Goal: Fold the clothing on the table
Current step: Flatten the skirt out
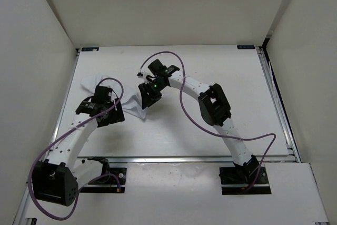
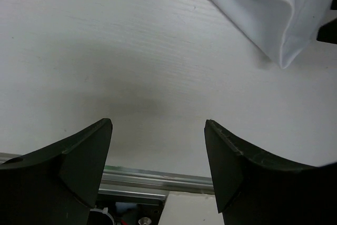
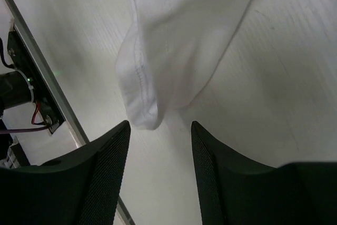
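White clothing (image 3: 174, 40) lies rumpled on the table (image 2: 105, 51) left of centre, a hemmed corner just ahead of the right gripper (image 3: 160, 127), jaws apart and empty, probably lined up to pinch it, while the left gripper (image 2: 158, 125) hovers wide open nearby over bare surface.

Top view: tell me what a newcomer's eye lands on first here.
The crumpled white clothing lies left of centre on the white table, both grippers close by it. The right gripper hangs open over a hemmed corner of it; the left gripper, also open, faces bare table beside it.
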`<state>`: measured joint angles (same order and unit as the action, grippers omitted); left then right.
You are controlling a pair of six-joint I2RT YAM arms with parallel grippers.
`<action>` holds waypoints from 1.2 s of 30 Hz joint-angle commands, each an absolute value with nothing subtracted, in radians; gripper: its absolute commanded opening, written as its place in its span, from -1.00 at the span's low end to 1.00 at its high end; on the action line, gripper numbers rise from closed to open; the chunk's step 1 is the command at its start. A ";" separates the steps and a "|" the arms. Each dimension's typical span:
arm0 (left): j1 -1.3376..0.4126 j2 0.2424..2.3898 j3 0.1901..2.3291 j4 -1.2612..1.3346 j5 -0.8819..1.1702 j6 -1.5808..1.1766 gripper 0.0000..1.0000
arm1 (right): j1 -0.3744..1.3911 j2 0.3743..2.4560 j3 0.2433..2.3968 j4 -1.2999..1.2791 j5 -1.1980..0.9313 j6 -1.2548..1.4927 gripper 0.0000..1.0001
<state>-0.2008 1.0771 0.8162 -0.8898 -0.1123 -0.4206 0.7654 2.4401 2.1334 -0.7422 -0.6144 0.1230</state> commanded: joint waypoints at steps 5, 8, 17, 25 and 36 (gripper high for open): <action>-0.224 1.046 0.831 -0.884 -0.152 -0.403 0.60 | 0.779 2.514 2.218 -0.650 -0.646 0.204 -0.21; -0.213 1.052 0.825 -0.865 -0.158 -0.393 0.53 | 0.764 2.533 2.259 -0.660 -0.598 0.225 -1.00; -0.172 1.043 0.828 -0.818 -0.112 -0.408 0.54 | 0.664 2.099 2.269 -0.942 -0.180 0.176 -0.99; -0.127 1.020 0.762 -0.709 -0.003 -0.451 0.47 | 0.436 1.784 1.870 -1.091 0.115 0.210 0.01; -0.301 1.221 0.879 -0.601 0.026 -0.532 0.39 | 0.526 1.916 1.919 -0.939 -0.095 0.083 0.19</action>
<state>-0.2497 1.1793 0.8032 -0.6571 -0.0059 -0.4980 0.5030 1.8721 1.8320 -0.9882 0.0105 0.1455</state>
